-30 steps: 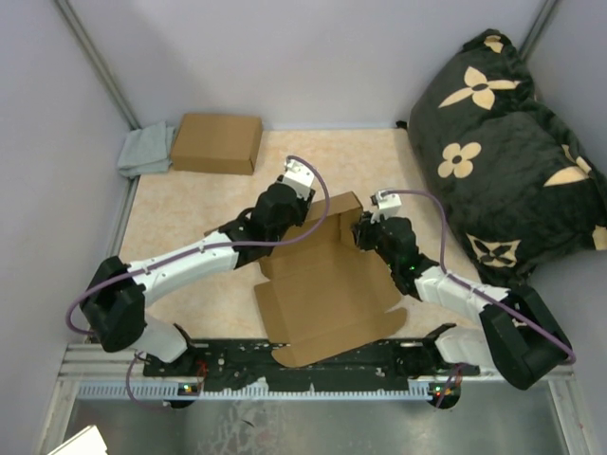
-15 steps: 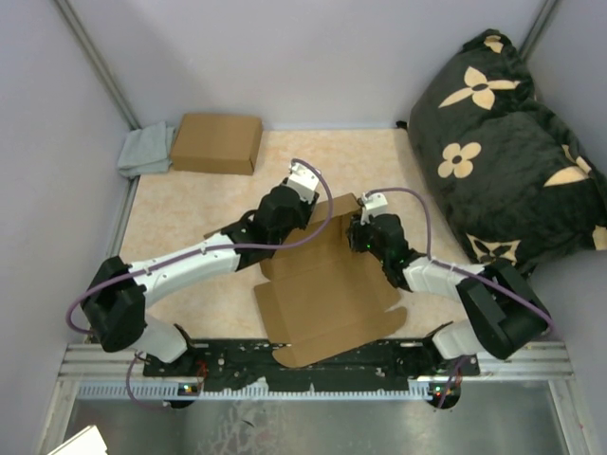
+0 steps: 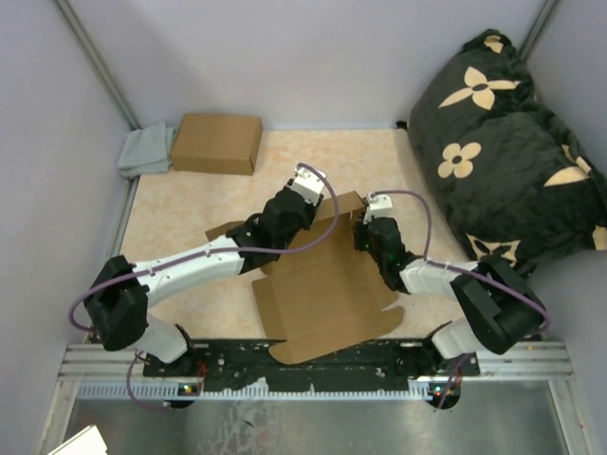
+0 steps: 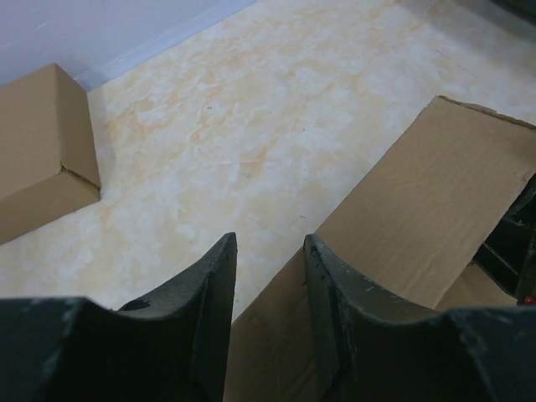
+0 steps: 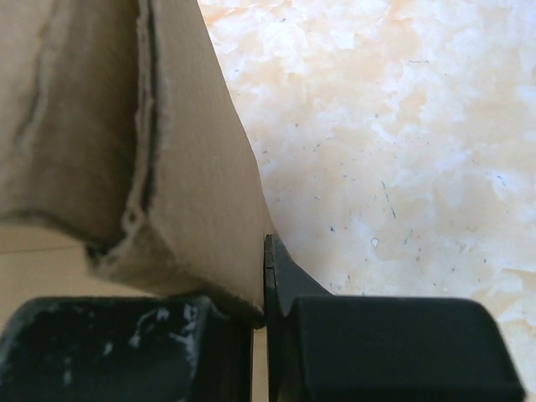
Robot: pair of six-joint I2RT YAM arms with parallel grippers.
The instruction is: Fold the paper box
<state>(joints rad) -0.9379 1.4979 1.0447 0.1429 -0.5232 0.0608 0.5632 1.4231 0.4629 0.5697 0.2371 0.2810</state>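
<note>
The paper box [image 3: 327,294] lies open and flat in the middle of the table, with its far panel [image 3: 338,210] raised. My left gripper [image 3: 302,201] is at the panel's left end; in the left wrist view [image 4: 270,243] its jaws stand apart, with the panel's edge [image 4: 419,209] running up between them along the right finger [image 4: 331,293]. My right gripper [image 3: 366,229] is at the panel's right end. In the right wrist view the right gripper [image 5: 260,276] is shut on a cardboard flap [image 5: 167,167] of the box.
A smooth closed brown carton [image 3: 218,142] lies at the back left, also in the left wrist view [image 4: 42,142], beside a grey cloth [image 3: 144,150]. A black flowered pillow [image 3: 503,142] fills the right side. Walls close the back and sides.
My left gripper has shifted a little right along the raised panel. My right arm has drawn in toward the box. The box's far panel stands a bit more upright.
</note>
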